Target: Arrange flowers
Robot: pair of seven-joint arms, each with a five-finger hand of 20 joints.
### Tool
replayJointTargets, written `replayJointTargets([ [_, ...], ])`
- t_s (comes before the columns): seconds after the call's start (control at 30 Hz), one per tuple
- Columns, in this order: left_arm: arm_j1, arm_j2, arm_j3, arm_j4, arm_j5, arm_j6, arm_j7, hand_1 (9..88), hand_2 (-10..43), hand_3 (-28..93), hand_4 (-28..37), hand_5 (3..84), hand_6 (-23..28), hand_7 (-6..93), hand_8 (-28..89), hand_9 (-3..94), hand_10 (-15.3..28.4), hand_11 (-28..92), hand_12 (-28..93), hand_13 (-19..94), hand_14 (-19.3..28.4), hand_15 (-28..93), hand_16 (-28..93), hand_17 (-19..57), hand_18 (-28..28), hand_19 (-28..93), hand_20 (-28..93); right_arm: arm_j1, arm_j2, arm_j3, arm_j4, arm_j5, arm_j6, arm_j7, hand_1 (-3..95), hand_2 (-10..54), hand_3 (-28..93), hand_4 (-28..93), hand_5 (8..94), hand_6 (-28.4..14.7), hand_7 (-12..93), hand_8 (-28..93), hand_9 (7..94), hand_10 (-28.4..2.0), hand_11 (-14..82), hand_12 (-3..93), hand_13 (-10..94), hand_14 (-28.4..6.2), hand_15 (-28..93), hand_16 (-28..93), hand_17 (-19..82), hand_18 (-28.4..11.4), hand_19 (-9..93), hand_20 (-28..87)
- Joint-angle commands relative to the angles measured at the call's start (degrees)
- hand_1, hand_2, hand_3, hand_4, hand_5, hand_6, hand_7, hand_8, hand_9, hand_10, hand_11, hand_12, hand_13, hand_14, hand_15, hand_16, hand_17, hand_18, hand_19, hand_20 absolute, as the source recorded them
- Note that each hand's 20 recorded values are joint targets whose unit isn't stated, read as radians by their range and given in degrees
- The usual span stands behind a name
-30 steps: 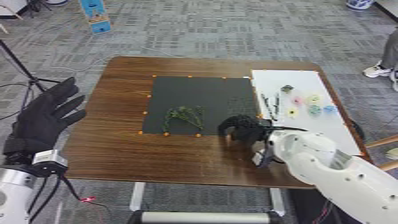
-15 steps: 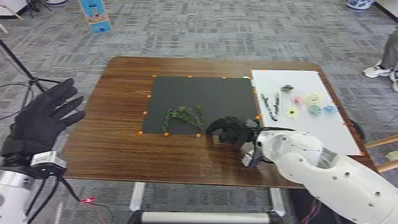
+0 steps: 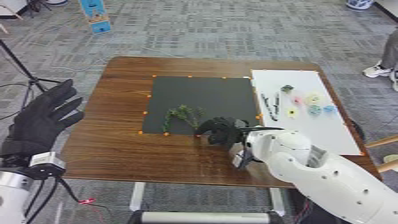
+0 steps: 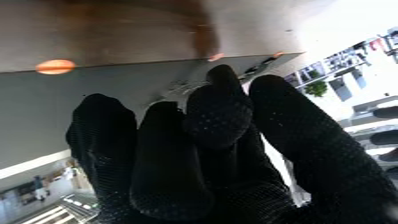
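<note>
In the head view, my right hand (image 3: 224,131) is at the near edge of the dark sheet (image 3: 206,90), just right of the green sprigs (image 3: 182,114), whose stems slant down towards it. In the right wrist view, the right hand (image 4: 218,112) has its fingers nearly closed, with nothing visibly held; pale wisps lie beyond the fingertips. Several pastel blossoms, including a yellow flower (image 3: 292,113) and a blue flower (image 3: 329,108), lie on the white sheet (image 3: 280,82) beside two dark twigs (image 3: 270,106). Off the table's left side, my left hand (image 3: 43,117) is raised and open.
A brown wooden table (image 3: 120,120) carries both sheets, with small orange markers (image 3: 166,134) along their edges. A black tripod (image 3: 34,75) stands beyond the left hand. Wooden chair parts (image 3: 384,141) are off the table's right side.
My right hand has moved left along the dark sheet's near edge, closer to the green sprigs. Faint green strands beyond it a second ago are gone from that spot. The left hand has stayed put.
</note>
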Motion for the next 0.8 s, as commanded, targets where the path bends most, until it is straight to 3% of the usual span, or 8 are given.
replayJointTargets([
  [0.03, 0.35, -0.29, -0.14, -0.38, -0.42, 0.44, -0.36, 21.6, -9.5, 65, -28.3, 23.6, 2.3, 17.9, -10, 19.2, 9.5, 16, 16, 17, 12.6, 14, 4, -12.9, 22.2, 38, 7, -0.35, -0.28, 1.19, -1.19, -1.28, -3.66, -1.18, 21.8, 17.6, 91, -3, 44.9, -2.3, 14, -11, 84.0, -9.1, 63.5, 36.6, 83, -7.3, 85, 38, 57, -22.9, 93, 73],
  [0.47, 0.55, -0.57, -0.11, -0.55, -0.24, 0.69, -0.43, 21.6, -9.5, 66, -28.3, 23.7, 2.3, 18.2, -10, 19.3, 9.4, 17, 16, 17, 12.6, 14, 4, -12.8, 22.1, 38, 7, -1.17, -0.41, 2.54, -2.41, -2.47, -7.25, -1.11, 21.1, 17.0, 91, -3, 47.3, -2.1, 14, -11, 84.2, -9.2, 63.1, 36.4, 83, -7.2, 85, 38, 56, -22.9, 93, 73],
  [0.8, 0.52, -0.85, -0.07, -0.6, -0.25, 0.98, -0.4, 21.7, -9.5, 66, -28.3, 23.7, 2.3, 18.2, -10, 19.3, 9.4, 17, 16, 17, 12.6, 14, 4, -12.8, 22.1, 38, 7, -1.17, 0.35, 6.24, -2.67, -7.69, -2.51, 6.86, 20.7, 16.7, 91, -3, 46.8, -4.5, 13, -10, 83.9, -9.4, 62.3, 36.6, 83, -7.1, 85, 38, 56, -23.0, 93, 73],
])
